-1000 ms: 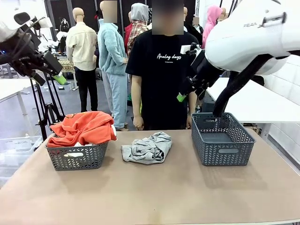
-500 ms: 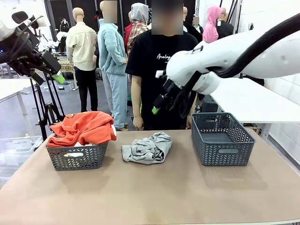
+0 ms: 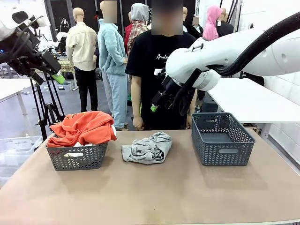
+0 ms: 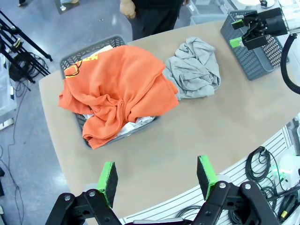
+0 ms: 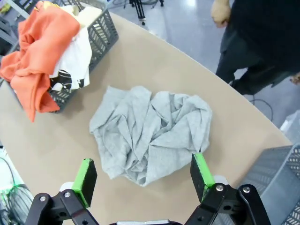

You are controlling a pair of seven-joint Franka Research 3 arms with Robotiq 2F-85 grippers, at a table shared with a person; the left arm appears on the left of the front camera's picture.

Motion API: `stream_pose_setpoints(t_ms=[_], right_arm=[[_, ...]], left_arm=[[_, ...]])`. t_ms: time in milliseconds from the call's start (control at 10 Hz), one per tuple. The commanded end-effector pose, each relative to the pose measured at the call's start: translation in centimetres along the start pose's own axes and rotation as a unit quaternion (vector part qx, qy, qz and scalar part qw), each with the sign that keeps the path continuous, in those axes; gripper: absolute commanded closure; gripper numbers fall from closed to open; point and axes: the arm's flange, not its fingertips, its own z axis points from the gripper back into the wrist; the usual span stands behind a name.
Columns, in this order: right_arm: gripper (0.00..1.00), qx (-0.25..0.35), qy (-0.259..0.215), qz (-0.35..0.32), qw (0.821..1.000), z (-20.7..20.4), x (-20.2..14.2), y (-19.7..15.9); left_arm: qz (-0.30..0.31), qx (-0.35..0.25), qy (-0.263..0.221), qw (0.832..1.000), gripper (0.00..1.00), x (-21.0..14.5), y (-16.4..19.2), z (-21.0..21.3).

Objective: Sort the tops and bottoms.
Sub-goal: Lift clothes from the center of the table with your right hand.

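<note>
— Grey garment (image 3: pixel 147 148)?
— Crumpled on the worktop (image 3: pixel 154 197) toward the far edge, between the two baskets; long axis hard to tell in such a heap.
— Nearer arm?
— Right gripper (image 5: pixel 140 179), poised above with fingers spread wide and empty, garment straight ahead of them.
— And the left gripper (image 4: pixel 157 179)?
— High off the left end, fingers wide, nothing held. Orange garment (image 3: pixel 84 127) heaped in the left basket (image 3: pixel 77 157); right basket (image 3: pixel 222 140) looks empty.

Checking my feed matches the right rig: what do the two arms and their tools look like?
Both arms are glossy white with black cable running along them. The right tool and left tool are black, each with two fingers tipped by bright green pads.
</note>
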Motion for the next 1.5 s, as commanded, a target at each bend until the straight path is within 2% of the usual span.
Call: stream_pose_setpoints(t_ms=[0,200,300,600,1000,1200,1400], right_arm=[[0.00,-0.014,0.025,-0.009,1.000,-2.7,2.2,0.3],[0.00,-0.022,0.073,0.003,0.997,-5.6,6.0,0.6],[0.00,-0.038,0.121,0.004,0.992,-7.8,7.9,0.9],[0.00,-0.058,0.231,-0.002,0.971,-13.2,10.1,1.3],[0.00,-0.042,0.318,-0.058,0.946,-15.8,8.2,0.8],[0.00,-0.035,0.347,-0.089,0.933,-16.3,6.0,0.6],[0.00,-0.004,0.370,-0.112,0.922,-18.3,3.5,0.0]], left_arm=[[0.004,-0.002,0.002,1.000,0.12,-0.2,0.0,0.2],[0.004,-0.002,0.002,1.000,0.12,-0.2,0.0,0.2],[0.004,-0.002,0.002,1.000,0.12,-0.2,0.0,0.2],[0.004,-0.002,0.002,1.000,0.12,-0.2,0.0,0.2],[0.004,-0.002,0.002,1.000,0.12,-0.2,0.0,0.2],[0.004,-0.002,0.002,1.000,0.12,-0.2,0.0,0.2],[0.004,-0.002,0.002,1.000,0.12,-0.2,0.0,0.2]])
